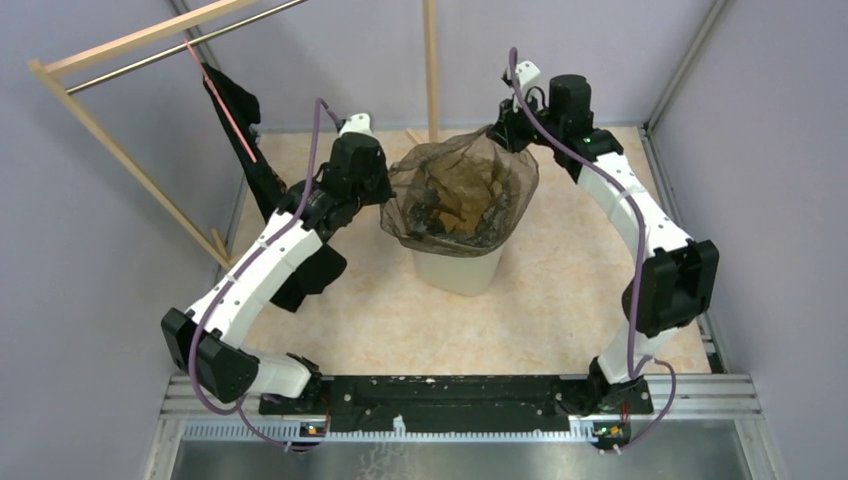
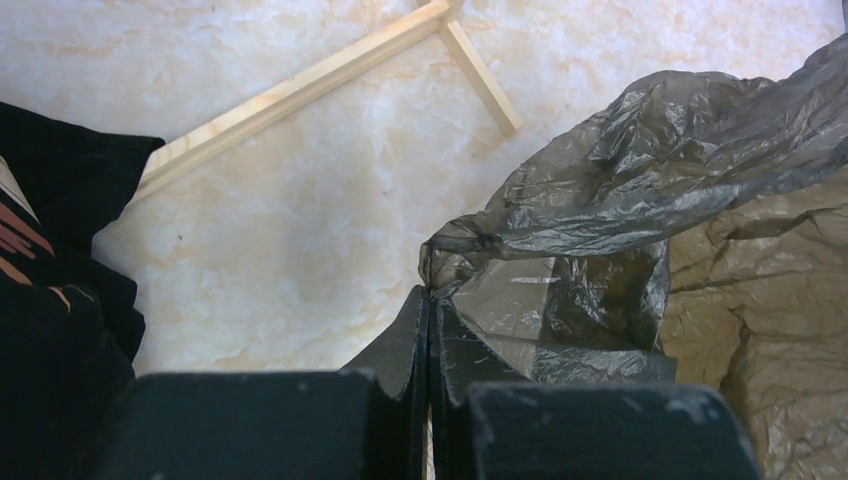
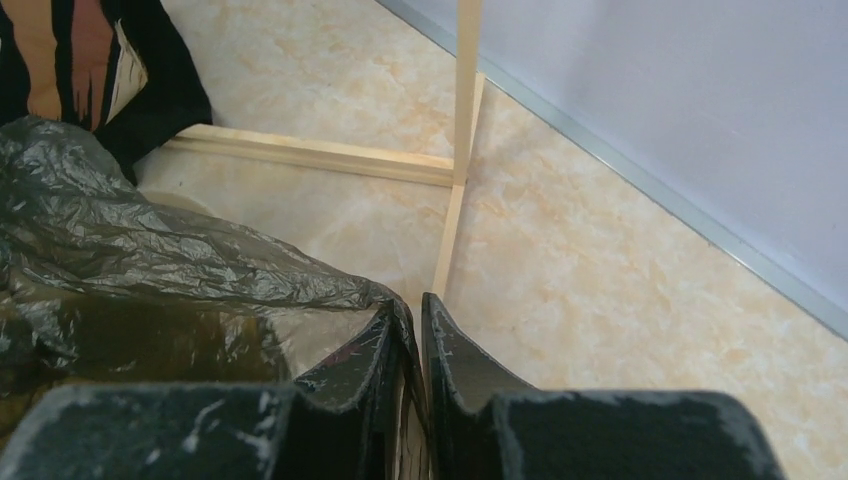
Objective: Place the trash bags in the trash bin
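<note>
A translucent dark grey trash bag (image 1: 458,190) is stretched open over the cream trash bin (image 1: 460,270) at the table's middle. Brown crumpled paper shows through it. My left gripper (image 1: 385,192) is shut on the bag's left rim, and the film (image 2: 560,260) runs from its closed tips (image 2: 432,300). My right gripper (image 1: 503,130) is shut on the bag's far right rim. In the right wrist view the film (image 3: 150,260) is pinched between the nearly closed fingertips (image 3: 412,305). The bag's rim is held above the bin's rim.
A wooden clothes rack (image 1: 120,150) stands at the back left, with a black garment (image 1: 240,130) hanging from it. Its base slats (image 2: 300,90) lie on the floor behind the bin. A wooden post (image 1: 431,70) rises behind the bin. Grey walls enclose the table.
</note>
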